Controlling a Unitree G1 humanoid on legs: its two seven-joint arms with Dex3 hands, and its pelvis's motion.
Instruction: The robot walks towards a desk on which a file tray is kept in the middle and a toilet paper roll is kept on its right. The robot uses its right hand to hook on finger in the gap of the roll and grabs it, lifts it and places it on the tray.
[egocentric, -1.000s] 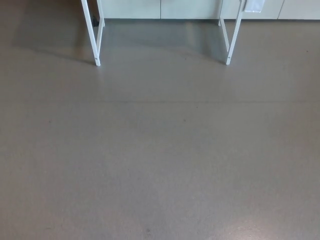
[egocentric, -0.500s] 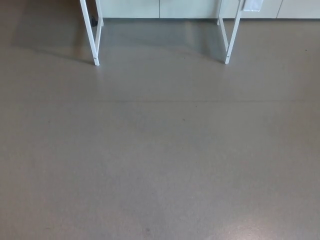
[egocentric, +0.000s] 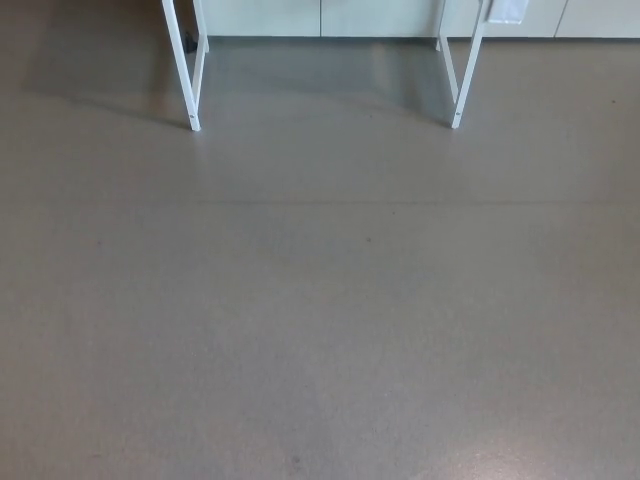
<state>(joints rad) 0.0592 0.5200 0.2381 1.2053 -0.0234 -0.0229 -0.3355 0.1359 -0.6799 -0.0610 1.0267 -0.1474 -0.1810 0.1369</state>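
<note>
Head view: nearly the whole picture is bare grey-brown floor (egocentric: 320, 300), smooth and dull, with a faint straight seam (egocentric: 350, 203) running across it and a paler patch of light (egocentric: 520, 465) at the bottom right corner.

Along the top edge stand the thin white legs of the table. One pair (egocentric: 190, 75) is on the robot's left and one pair (egocentric: 460, 75) on its right, each pair slanting inward and meeting at a foot on the floor. The table's top is cut off above the picture. A soft shadow (egocentric: 95, 70) spreads over the floor beside the left legs. Behind the legs runs a row of pale cabinet fronts (egocentric: 380, 15), and something white (egocentric: 508, 10) hangs by the right legs, too cropped to name.

The toilet paper roll and the file tray are out of the picture, up where the table top would be. Neither the left hand nor the right hand shows — so I cannot tell how the fingers stand.
</note>
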